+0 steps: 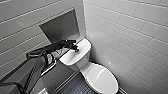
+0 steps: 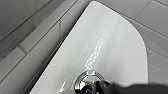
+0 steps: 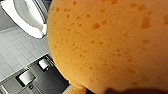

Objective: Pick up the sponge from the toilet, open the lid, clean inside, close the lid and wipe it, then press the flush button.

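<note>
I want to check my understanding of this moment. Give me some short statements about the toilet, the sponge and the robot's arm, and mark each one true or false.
1. The lid of the toilet is closed. True.
2. The sponge is blue. False: it is orange, with small pores.
3. The left gripper is over the tank top. True.
4. The flush button is set in the front of the bowl. False: it is set in the white tank top and has a chrome ring.
5. The walls are bare wood. False: they are covered with light tiles.
</note>
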Motion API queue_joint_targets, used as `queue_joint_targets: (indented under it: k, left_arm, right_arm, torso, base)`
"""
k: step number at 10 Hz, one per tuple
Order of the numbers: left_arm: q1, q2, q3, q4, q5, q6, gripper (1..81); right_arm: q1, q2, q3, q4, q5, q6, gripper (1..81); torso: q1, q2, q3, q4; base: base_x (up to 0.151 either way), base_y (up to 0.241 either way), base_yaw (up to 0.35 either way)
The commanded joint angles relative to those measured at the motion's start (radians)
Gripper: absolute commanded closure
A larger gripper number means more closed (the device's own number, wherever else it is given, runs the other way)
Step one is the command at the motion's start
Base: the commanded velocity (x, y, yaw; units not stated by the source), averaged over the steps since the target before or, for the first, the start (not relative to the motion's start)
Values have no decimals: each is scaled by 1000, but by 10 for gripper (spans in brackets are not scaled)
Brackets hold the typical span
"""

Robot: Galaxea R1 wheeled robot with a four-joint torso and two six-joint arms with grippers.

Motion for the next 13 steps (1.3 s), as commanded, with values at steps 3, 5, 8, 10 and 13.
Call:
queue_joint_targets:
  k: [3, 5, 8, 10, 13]
  left_arm:
    - [-171, 8, -66, 51, 18, 6, 811]
    - [-154, 16, -64, 49, 16, 6, 811]
    - [-119, 27, -66, 48, -11, 6, 811]
    - [-93, 33, -64, 44, -14, 8, 811]
    - [-53, 100, -66, 47, -60, 6, 811]
  right_arm:
    - [-30, -4, 36, 4, -91, -5, 811]
    - [-32, -4, 35, 4, -91, -5, 811]
    - [-33, -4, 36, 4, -91, -5, 811]
    - [-32, -1, 38, 4, -91, -5, 811]
    - [-29, 7, 38, 1, -91, -3, 811]
  torso:
    - [0, 0, -30, 0]
    - [0, 0, -8, 0]
    - [0, 0, -11, 0]
    - [0, 0, -12, 0]
    - [0, 0, -12, 0]
  base:
    - [0, 0, 0]
    - [0, 0, 0]
    - [0, 0, 0]
    - [0, 0, 0]
    - [0, 0, 0]
